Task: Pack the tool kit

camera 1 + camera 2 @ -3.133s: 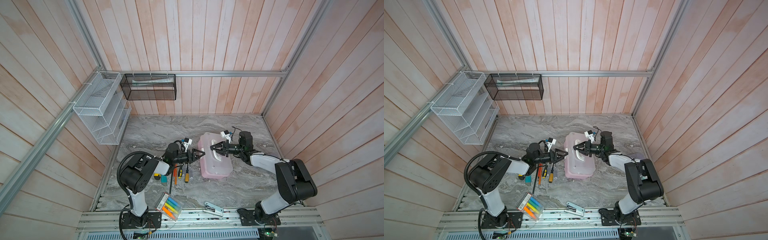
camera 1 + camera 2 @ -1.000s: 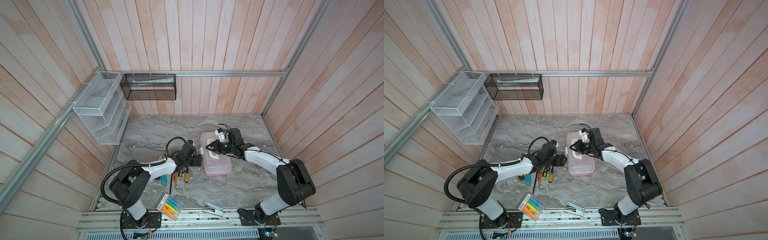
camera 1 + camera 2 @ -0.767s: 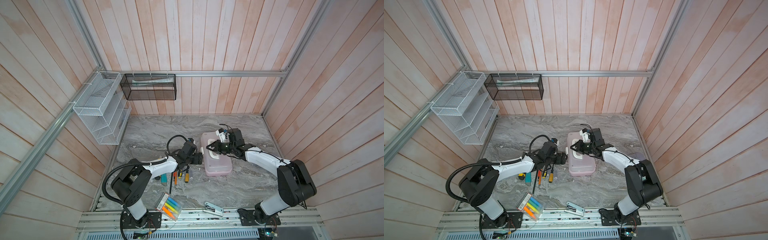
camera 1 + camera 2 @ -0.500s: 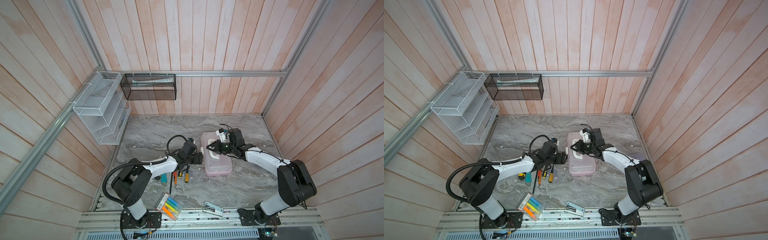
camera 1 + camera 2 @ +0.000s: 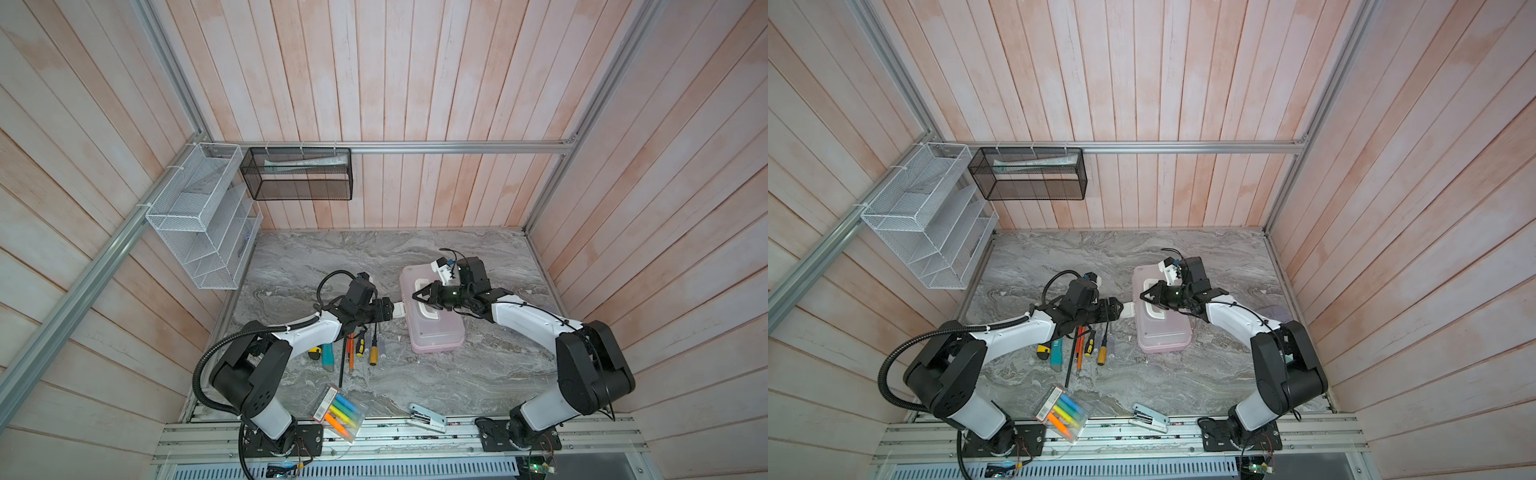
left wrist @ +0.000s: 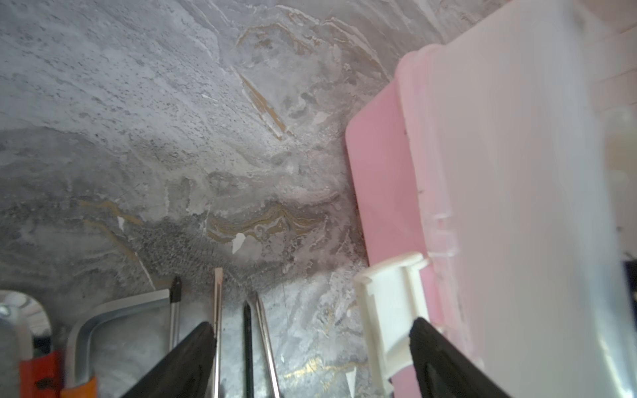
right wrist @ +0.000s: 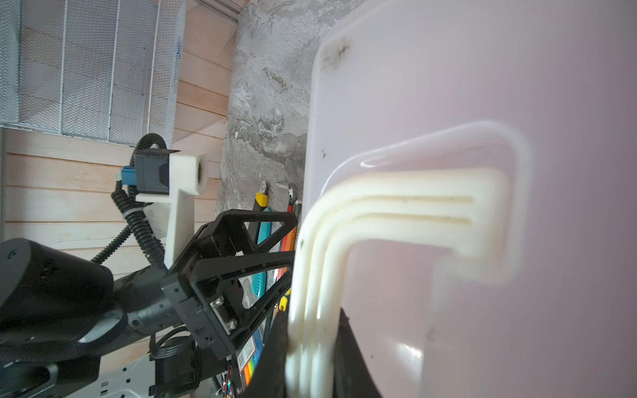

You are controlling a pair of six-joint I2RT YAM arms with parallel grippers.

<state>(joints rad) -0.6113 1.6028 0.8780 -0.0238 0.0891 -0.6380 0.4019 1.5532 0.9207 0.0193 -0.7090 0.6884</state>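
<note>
The tool kit (image 5: 434,332) (image 5: 1163,332), a pale pink box with its lid down, lies mid-table. My right gripper (image 5: 416,296) (image 5: 1144,297) (image 7: 310,361) is shut on its white handle (image 7: 396,206). My left gripper (image 5: 394,310) (image 5: 1121,310) (image 6: 310,339) is open at the box's left side. The white latch (image 6: 389,310) stands between its fingers, close to the finger by the box. Screwdrivers (image 5: 373,351) (image 5: 1101,351), a teal utility knife (image 5: 328,358) and a hex key (image 6: 103,320) lie on the table under the left arm.
A clear pack of coloured highlighters (image 5: 340,412) and a white stapler (image 5: 427,419) lie near the table's front edge. A white wire rack (image 5: 199,220) and a black mesh basket (image 5: 301,178) hang on the walls at the back left.
Over three seconds the left arm stayed at the box's left side and the right gripper stayed over the lid. In the last second the left gripper drew back a little from the box and the white latch swung open.
</note>
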